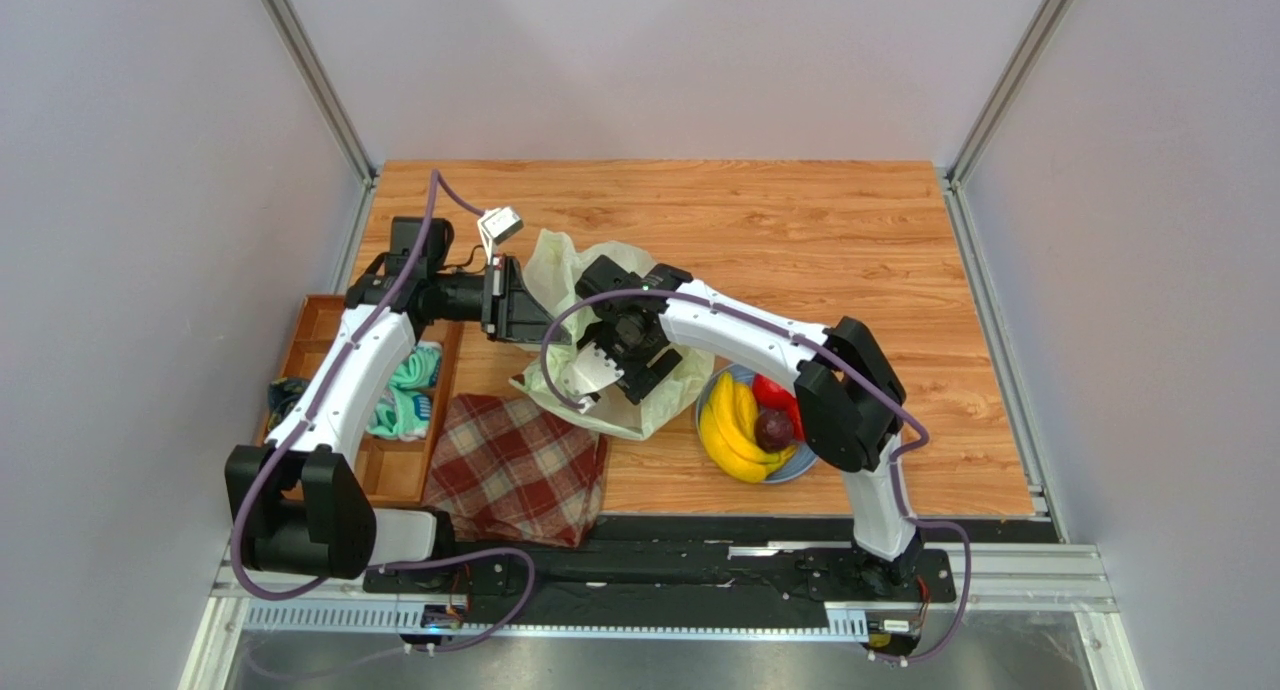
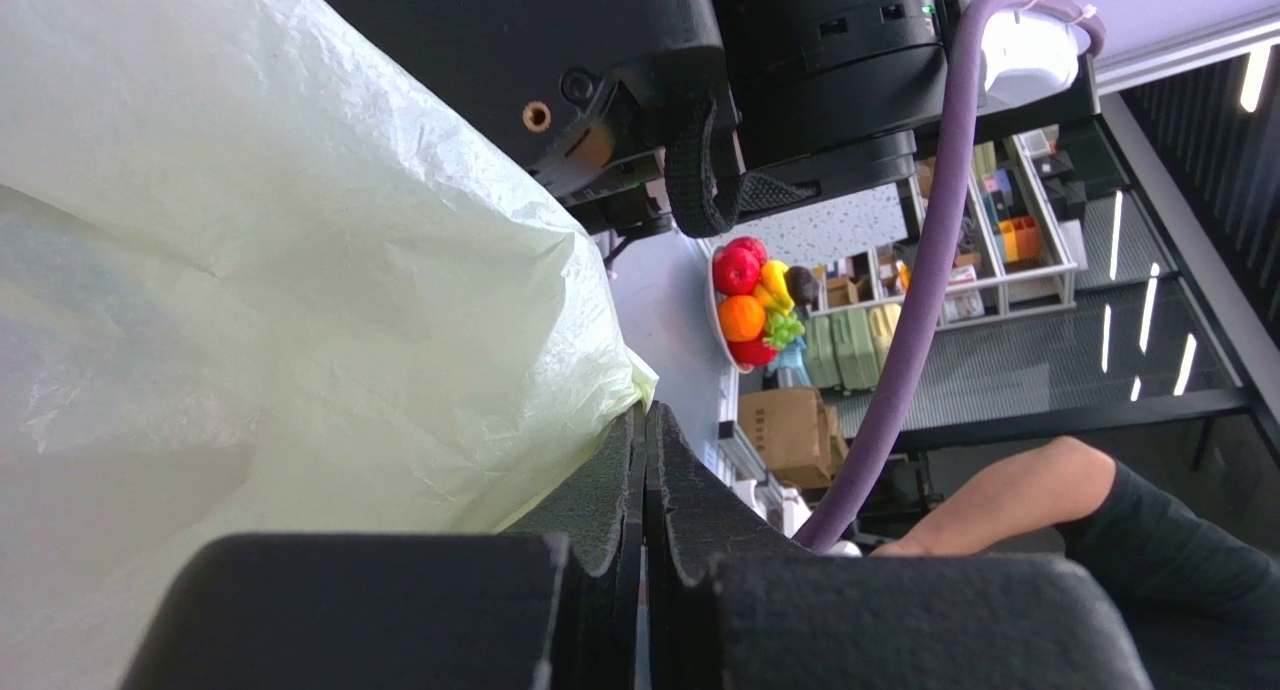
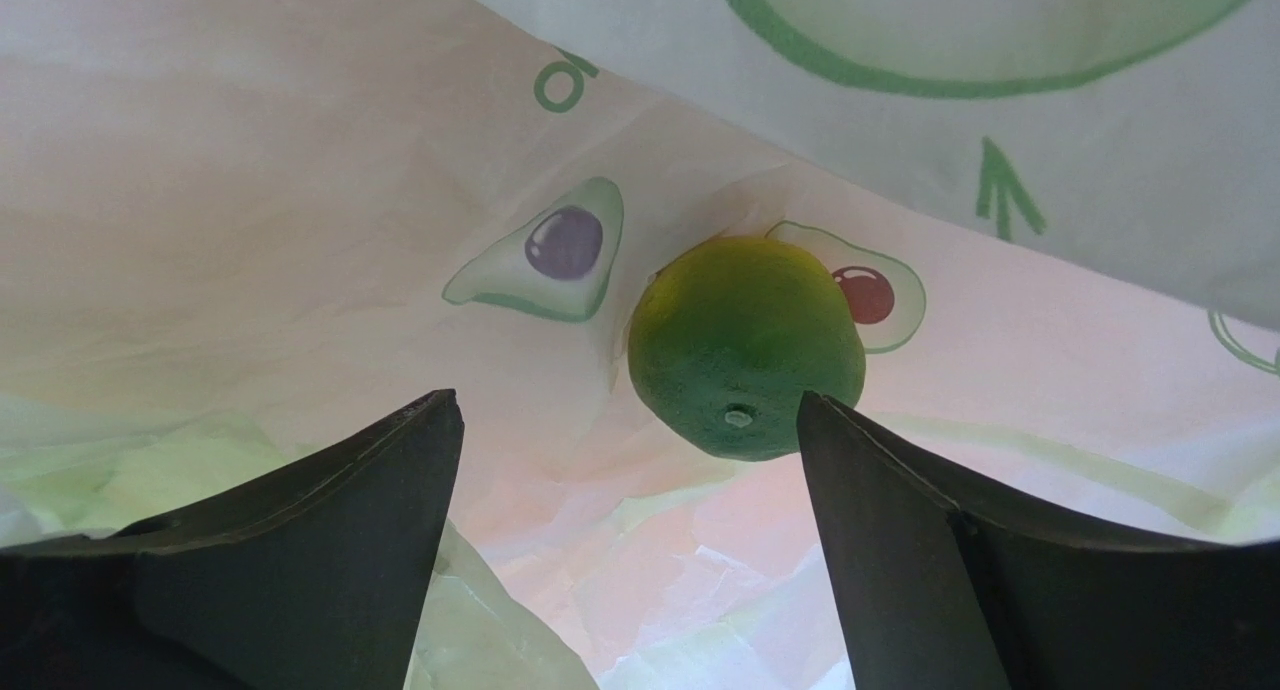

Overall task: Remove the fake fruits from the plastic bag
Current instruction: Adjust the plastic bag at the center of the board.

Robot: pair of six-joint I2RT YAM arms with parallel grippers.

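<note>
One green fruit [image 3: 747, 345] lies inside the bag [image 3: 301, 195] on the desk [image 1: 842, 225], just beyond the spread right tool [image 3: 627, 420]. The left tool [image 2: 646, 450] is clamped on the bag's rim. Retrieval step; next, likely, advance to straddle the fruit, then close.

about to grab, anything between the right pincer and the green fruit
Nothing visible. The open right pincer faces the green fruit directly; the bag lies behind and all around it.
</note>
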